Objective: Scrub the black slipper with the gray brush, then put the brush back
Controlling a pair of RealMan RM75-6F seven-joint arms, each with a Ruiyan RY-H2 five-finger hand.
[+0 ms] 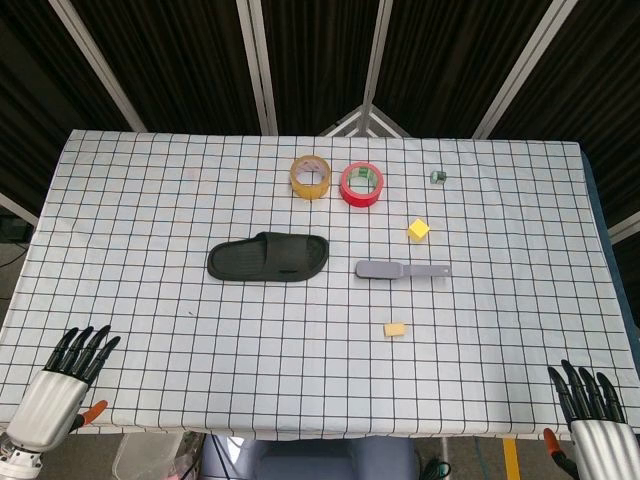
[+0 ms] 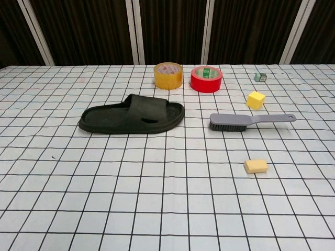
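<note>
The black slipper (image 1: 268,257) (image 2: 133,114) lies flat near the middle of the checked table, its toe end pointing right. The gray brush (image 1: 402,269) (image 2: 250,121) lies just to its right, bristles down, handle pointing right. My left hand (image 1: 68,372) hovers at the table's near left corner, fingers apart and holding nothing. At the near right corner my right hand (image 1: 590,402) is likewise spread and empty. Both hands are far from the slipper and brush. Neither hand appears in the chest view.
A yellow tape roll (image 1: 311,177) (image 2: 168,76) and a red tape roll (image 1: 361,185) (image 2: 206,79) stand behind the slipper. A yellow cube (image 1: 418,230) (image 2: 255,100), a small green-gray block (image 1: 438,177) (image 2: 260,77) and a tan eraser-like block (image 1: 395,329) (image 2: 256,166) lie around the brush.
</note>
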